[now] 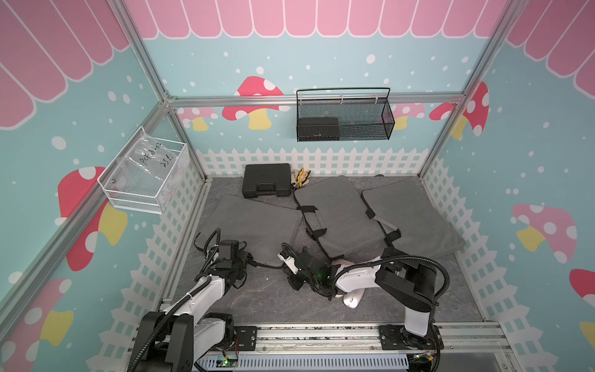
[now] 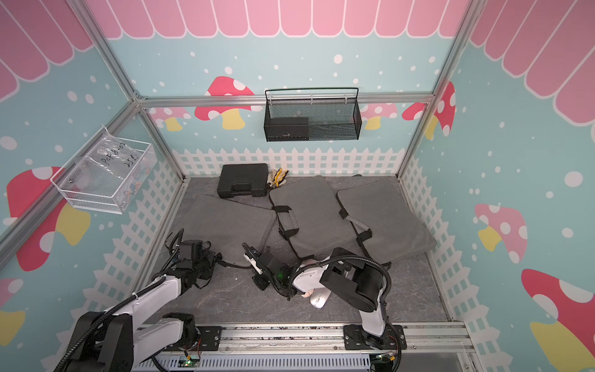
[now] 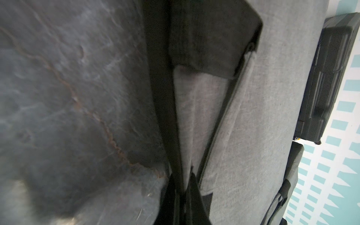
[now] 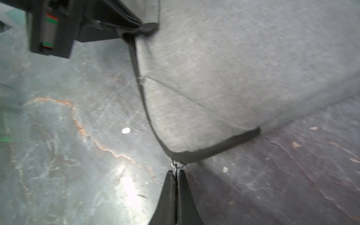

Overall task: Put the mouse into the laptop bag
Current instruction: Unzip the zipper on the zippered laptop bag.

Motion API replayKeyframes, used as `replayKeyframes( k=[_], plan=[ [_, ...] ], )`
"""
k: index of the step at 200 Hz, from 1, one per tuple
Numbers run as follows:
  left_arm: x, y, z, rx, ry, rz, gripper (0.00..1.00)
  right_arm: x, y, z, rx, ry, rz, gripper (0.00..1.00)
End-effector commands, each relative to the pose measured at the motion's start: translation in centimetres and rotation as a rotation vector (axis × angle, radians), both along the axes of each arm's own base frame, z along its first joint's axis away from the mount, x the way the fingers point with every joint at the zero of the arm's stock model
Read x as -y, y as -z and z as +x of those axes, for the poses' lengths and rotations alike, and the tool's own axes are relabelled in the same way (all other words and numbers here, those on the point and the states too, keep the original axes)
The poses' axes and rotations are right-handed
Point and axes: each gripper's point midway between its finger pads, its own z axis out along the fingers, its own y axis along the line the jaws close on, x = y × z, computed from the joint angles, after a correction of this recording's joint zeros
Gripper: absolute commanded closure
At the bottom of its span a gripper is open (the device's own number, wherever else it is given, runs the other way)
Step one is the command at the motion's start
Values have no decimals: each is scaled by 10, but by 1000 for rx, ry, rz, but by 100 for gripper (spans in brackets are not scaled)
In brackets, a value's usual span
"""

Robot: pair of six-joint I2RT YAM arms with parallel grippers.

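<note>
Left claw (image 3: 182, 187) pinches the black zipper edge (image 3: 167, 116) of the left laptop bag (image 1: 257, 222), seemingly anchoring it so the right claw (image 4: 176, 175), clamped on the zipper pull (image 4: 176, 165), can open it. The mouse (image 1: 352, 299) lies on the tabletop (image 1: 257, 299), near right.

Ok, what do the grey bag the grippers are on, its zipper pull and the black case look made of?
Grey laptop bag: matte woven fabric, weave visible, probably padded. Small silver zipper pull: shiny metal, likely, from its glint. Black rectangular case: hard moulded plastic, seemingly, with ribbed panels.
</note>
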Motion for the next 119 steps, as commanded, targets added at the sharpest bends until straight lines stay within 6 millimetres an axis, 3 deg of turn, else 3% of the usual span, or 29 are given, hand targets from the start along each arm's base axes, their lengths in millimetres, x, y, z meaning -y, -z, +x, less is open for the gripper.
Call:
replayKeyframes(
  k=[1,34,67,90,108,119],
  plan=[
    [-3,-3,-1,10,-11,7,100,-24,7,-20,-45,-98,8,100],
    [-4,-3,-9,-16,-19,10,100,-35,12,-12,-55,-66,15,100],
    [-24,-2,-49,-130,-138,65,100,-40,20,9,-70,-20,14,100],
    [-34,-17,-67,-145,-175,125,100,-37,17,29,-60,25,22,100],
    [-31,-29,-69,-123,-156,140,93,-30,11,46,-55,65,34,100],
    [-27,-33,-68,-112,-140,140,79,-25,5,56,-47,93,43,100]
  ],
)
